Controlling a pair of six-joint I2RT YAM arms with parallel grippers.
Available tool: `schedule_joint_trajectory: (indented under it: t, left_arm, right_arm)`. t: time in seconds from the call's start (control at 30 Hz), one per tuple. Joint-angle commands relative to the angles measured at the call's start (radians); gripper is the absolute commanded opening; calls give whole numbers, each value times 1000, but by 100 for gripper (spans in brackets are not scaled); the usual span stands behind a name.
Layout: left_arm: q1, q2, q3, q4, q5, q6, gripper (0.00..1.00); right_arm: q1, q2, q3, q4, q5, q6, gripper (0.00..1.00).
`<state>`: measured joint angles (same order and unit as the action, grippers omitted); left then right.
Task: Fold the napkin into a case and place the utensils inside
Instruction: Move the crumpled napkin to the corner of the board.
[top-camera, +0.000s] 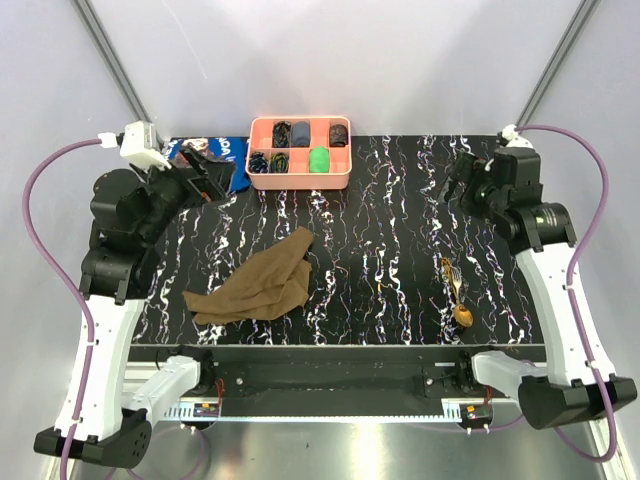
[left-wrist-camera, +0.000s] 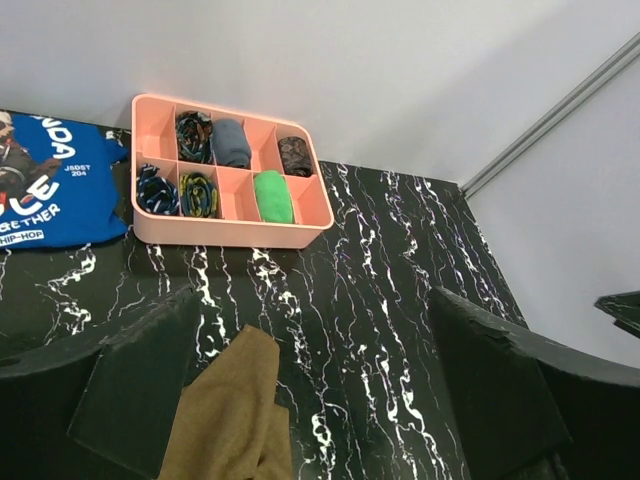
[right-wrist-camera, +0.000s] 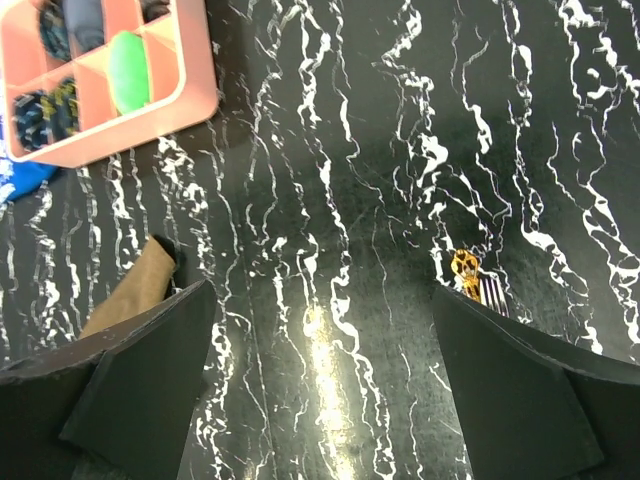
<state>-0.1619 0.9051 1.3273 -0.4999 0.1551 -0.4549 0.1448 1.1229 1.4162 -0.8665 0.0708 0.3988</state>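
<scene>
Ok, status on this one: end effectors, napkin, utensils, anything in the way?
Left end effector, right end effector: open, empty. Napkin crumpled, unfolded, near left. Spoon, fork loose at right. Pink tray far back, nothing blocking.

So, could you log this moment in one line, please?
napkin: unfolded | utensils: loose on table | left gripper: open | right gripper: open

Olive-brown napkin; gold utensils; pink tray; blue white-lettered cloth; black white-veined table.
</scene>
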Motion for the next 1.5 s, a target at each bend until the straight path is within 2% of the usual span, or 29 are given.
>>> schedule_joint_trajectory:
  t: [0.0, 0.13, 0.17, 0.3, 0.4, 0.57, 0.67, 0.77, 0.8, 0.83, 1.0, 1.03, 1.17, 1.23, 1.27, 1.3, 1.33, 1.47]
  left_arm:
    - [4, -9, -38, 3, 44, -33, 99]
    - [4, 6, -155, -92, -8, -88, 99]
    - [4, 14, -169, -162, -34, -93, 99]
    - [4, 52, -233, -296, -123, -79, 99]
    - [5, 57, -256, -362, -153, -47, 99]
    - [7, -24, -300, -365, -152, -33, 99]
    - [7, -61, -322, -371, -152, -44, 99]
    - [7, -80, -349, -376, -189, -73, 99]
    - [7, -81, -355, -379, -193, -79, 99]
    - [7, -78, -361, -378, -195, -88, 99]
    - [7, -35, -389, -378, -178, -116, 99]
    - [7, -23, -392, -371, -163, -117, 99]
    - [7, 32, -418, -330, 33, -85, 99]
    - [7, 38, -439, -289, 69, -94, 99]
    - [5, 34, -465, -270, 90, -99, 99]
    - [5, 22, -480, -252, 101, -109, 99]
    - [2, 17, -494, -212, 110, -117, 99]
    - [-22, 29, -554, -134, 153, -152, 96]
  right_arm:
    - [18, 90, 9, 21, 41, 8, 100]
    - [119, 225, 12, 82, 18, 87, 100]
    - [157, 257, 20, 93, 41, 104, 100]
    - [373, 484, 119, 144, 44, 187, 100]
    - [478, 656, 223, 207, -8, 222, 100]
    - [552, 948, 488, 198, -187, 276, 100]
    - [581, 1077, 568, 193, -175, 308, 100]
    - [584, 1169, 608, 193, -181, 334, 95]
    - [584, 1201, 612, 193, -181, 336, 91]
    - [584, 1213, 615, 193, -190, 336, 83]
    - [595, 1247, 598, 199, -175, 319, 80]
    - [595, 1247, 589, 205, -166, 316, 66]
    - [592, 1226, 529, 213, -137, 272, 23]
    - [584, 1186, 480, 201, -76, 256, 17]
    - [576, 1128, 411, 202, -43, 235, 7]
    - [561, 1096, 371, 202, -22, 223, 3]
    - [549, 1060, 327, 201, 18, 210, 0]
    - [500, 826, 50, 237, 104, 91, 0]
